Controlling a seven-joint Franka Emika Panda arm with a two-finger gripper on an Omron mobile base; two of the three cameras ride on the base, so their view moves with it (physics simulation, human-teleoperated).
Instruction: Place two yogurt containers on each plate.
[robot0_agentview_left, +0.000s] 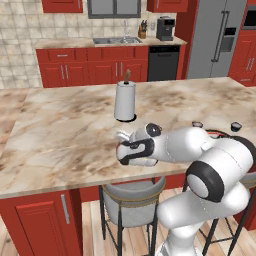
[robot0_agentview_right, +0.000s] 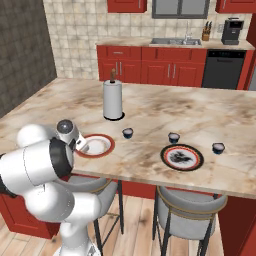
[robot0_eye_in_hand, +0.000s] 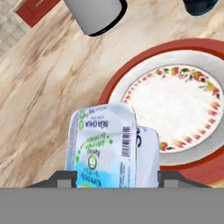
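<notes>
Right now the hand (robot0_eye_in_hand: 114, 181) is clamped on the light-blue yogurt cup (robot0_eye_in_hand: 105, 146), label facing the cam, held just above the table (robot0_agentview_right: 150, 107) at the orange-rimmed plate (robot0_agentview_right: 96, 145)'s 8 o'clock edge in the hand view, prob. staged for a drop onto it. Plate centre is bare w/ plenty of room. Paper-towel roll (robot0_agentview_right: 112, 100) stands at 12 o'clock, apart. Three dark cups (robot0_agentview_right: 128, 133) (robot0_agentview_right: 173, 137) (robot0_agentview_right: 218, 148) sit on the table off toward 3 o'clock around the patterned plate (robot0_agentview_right: 182, 157), none on it yet.

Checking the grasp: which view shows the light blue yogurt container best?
The hand view: the light blue yogurt container fills the foreground above the orange-rimmed plate. Both base views hide it behind the arm.
</notes>
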